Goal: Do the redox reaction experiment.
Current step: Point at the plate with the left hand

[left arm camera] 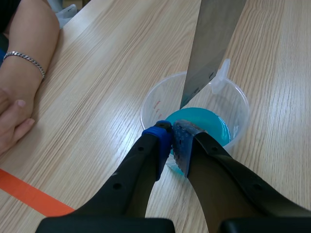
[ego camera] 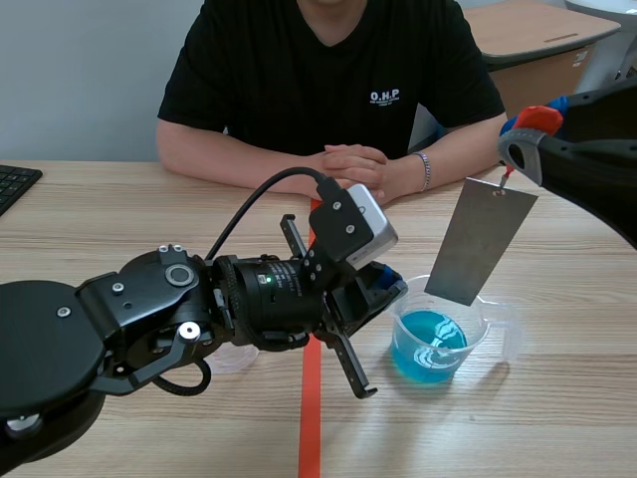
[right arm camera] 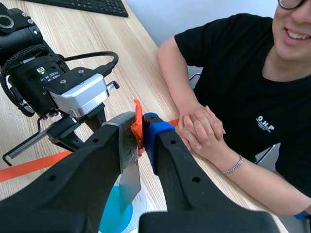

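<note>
A clear plastic beaker (ego camera: 501, 321) with blue liquid (ego camera: 428, 345) stands right of the table's middle. My left gripper (ego camera: 384, 289) is shut just above its near-left rim, and in the left wrist view nothing sits between the pads (left arm camera: 162, 141). A grey metal plate (ego camera: 480, 237) hangs tilted above it, lower corner inside the beaker mouth. Whether that corner touches the liquid (left arm camera: 206, 121) I cannot tell. My right gripper (ego camera: 520, 147) holds the plate from above, shut on an orange-red tag (right arm camera: 138, 124) at the plate's (right arm camera: 129, 167) top.
A person sits across the table with clasped hands (ego camera: 354, 164) resting on it, a bracelet wrist (left arm camera: 25, 60) near the beaker. A black keyboard (ego camera: 14, 185) lies at the far left edge. A small clear dish (ego camera: 234, 359) is under my left arm.
</note>
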Robot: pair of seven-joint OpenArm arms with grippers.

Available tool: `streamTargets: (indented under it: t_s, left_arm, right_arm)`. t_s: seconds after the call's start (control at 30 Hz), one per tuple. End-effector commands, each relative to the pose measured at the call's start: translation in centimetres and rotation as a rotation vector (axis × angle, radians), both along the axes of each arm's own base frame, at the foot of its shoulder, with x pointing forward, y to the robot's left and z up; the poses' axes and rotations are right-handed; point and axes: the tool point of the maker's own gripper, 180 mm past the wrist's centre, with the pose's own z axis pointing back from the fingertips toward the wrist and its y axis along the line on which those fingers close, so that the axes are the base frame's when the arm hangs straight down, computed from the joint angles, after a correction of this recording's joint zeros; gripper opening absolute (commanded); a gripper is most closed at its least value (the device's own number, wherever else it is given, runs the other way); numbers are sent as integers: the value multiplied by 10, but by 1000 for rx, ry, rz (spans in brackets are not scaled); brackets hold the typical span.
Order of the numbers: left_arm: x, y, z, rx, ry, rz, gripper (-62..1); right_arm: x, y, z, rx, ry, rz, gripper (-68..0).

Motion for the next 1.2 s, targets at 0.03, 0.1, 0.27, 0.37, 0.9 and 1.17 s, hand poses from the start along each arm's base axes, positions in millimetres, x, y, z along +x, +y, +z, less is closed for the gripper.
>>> streamTargets:
  t_s: [0.03, 0.1, 0.27, 0.37, 0.9, 1.17]
  left_arm:
    - [5, -5, 16, -38, -29, -5, -560]
    - [5, -5, 16, -40, -30, -5, -560]
    - [5, -3, 15, -34, -30, -3, -560]
    - [5, 0, 13, -28, -26, 0, -560]
    - [-26, 83, 19, 50, -24, 51, -560]
    - [-55, 146, 20, 140, 7, 166, -560]
  right_arm:
    - [-1, 6, 14, 25, -41, 22, -660]
    - [-1, 6, 14, 25, -41, 22, -660]
    - [0, 5, 12, 10, -41, 20, -660]
    - [0, 5, 11, 7, -39, 18, -660]
    - [0, 5, 11, 6, -41, 18, -660]
    - [0, 5, 11, 2, -41, 17, -660]
